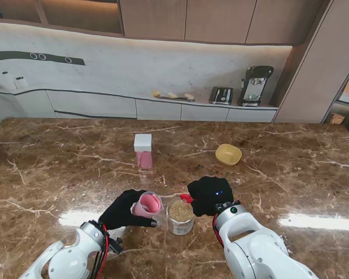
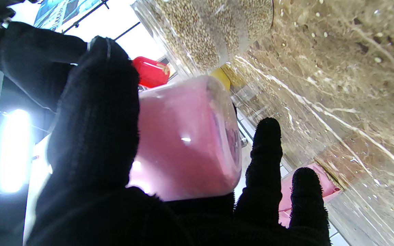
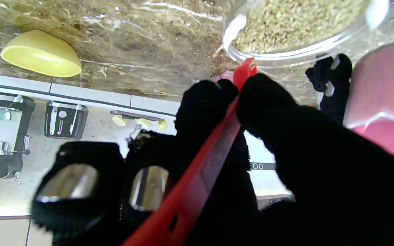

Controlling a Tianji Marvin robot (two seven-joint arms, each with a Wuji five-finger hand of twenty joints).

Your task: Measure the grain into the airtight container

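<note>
Both gloved hands work close together at the near edge of the brown marble table (image 1: pixel 58 157). Left hand (image 1: pixel 121 210) is wrapped around a pink cup (image 1: pixel 147 204), held roughly upright with its mouth facing up; the left wrist view shows the thumb (image 2: pixel 94 112) over one side of the cup (image 2: pixel 186 136) and the other fingers (image 2: pixel 267 150) curled under it. Just beside the cup, on its right, stands a clear jar of grain (image 1: pixel 180 216), upright and filled almost to its open rim. Right hand (image 1: pixel 209 195) hovers just beyond the jar, its fingers pinched shut on the flat handle of a red scoop (image 1: pixel 187 199), whose bowl end sits at the jar's far rim. From the right wrist, the red handle (image 3: pixel 197 184) runs between thumb and forefinger toward the grain jar (image 3: pixel 292 27). Farther from me, well apart from both hands, an airtight container (image 1: pixel 143 151) with a white lid and pink contents stands upright near the table's middle, and a yellow bowl (image 1: pixel 228 154) rests off to its right.
</note>
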